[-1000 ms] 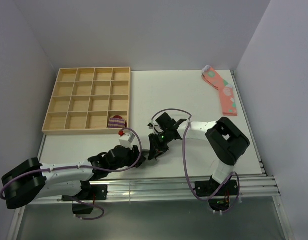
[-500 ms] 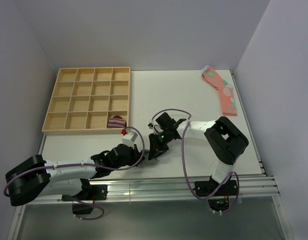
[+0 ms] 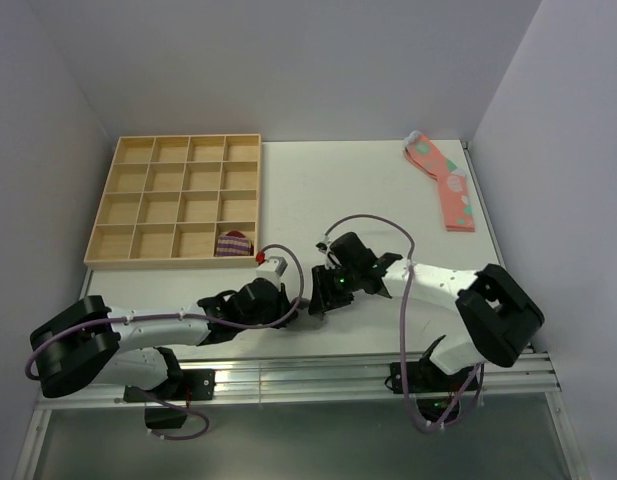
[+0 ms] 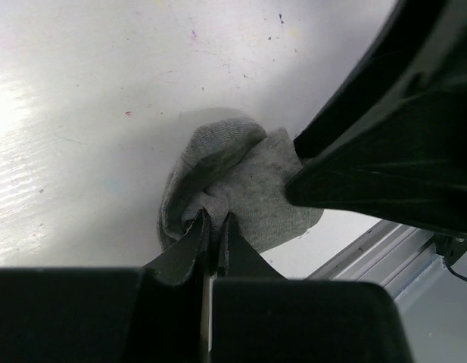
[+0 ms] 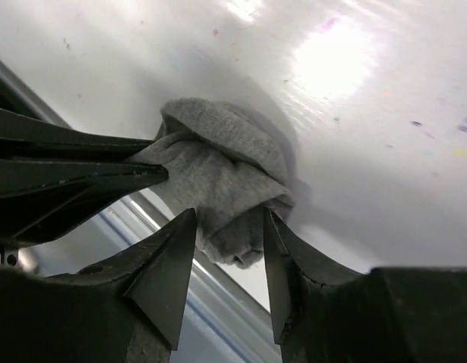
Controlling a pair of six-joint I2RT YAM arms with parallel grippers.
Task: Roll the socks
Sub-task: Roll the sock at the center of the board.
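Change noted: L tool (image 4: 214, 221) has been shut onto the grey sock (image 5: 218, 170) w/in the last sec, while R tool (image 5: 229, 227) has been let out from a near-closed pinch to a middling gap. In the overhead view L arm (image 3: 158, 325) has been stretched further right, and R arm (image 3: 448, 280) swung out to the right, elbow nearer the front edge. This is read as a hand-over of the hold: the bundle is now pinned by L, and R is freed to re-grip or wrap another turn. The roll is judged only part done.

State now: a fold of knit is nipped btwn L fingertips (image 4: 195, 234), which nearly touch. R jaws are held apart, straddling the bundle's lower lobe; whether the fabric is pressed cannot be told. The sock lies on the white counter (image 3: 388, 200) near its front edge, btwn the two tools, mostly hidden from overhead.

Materials: the sock is fine grey knit, soft, crumpled into a lumpy rounded wad w/ overlapping folds; stripes not visible. The counter is smooth, glossy, lightly speckled. Tool fingers (image 5: 157, 265) are hard, black, wedge-shaped. Elsewhere a wooden compartment tray (image 3: 148, 180) holds a purple-striped bundle (image 3: 233, 243) in its bottom-right cell; pink spotted socks (image 3: 450, 185) lie flat at far right.
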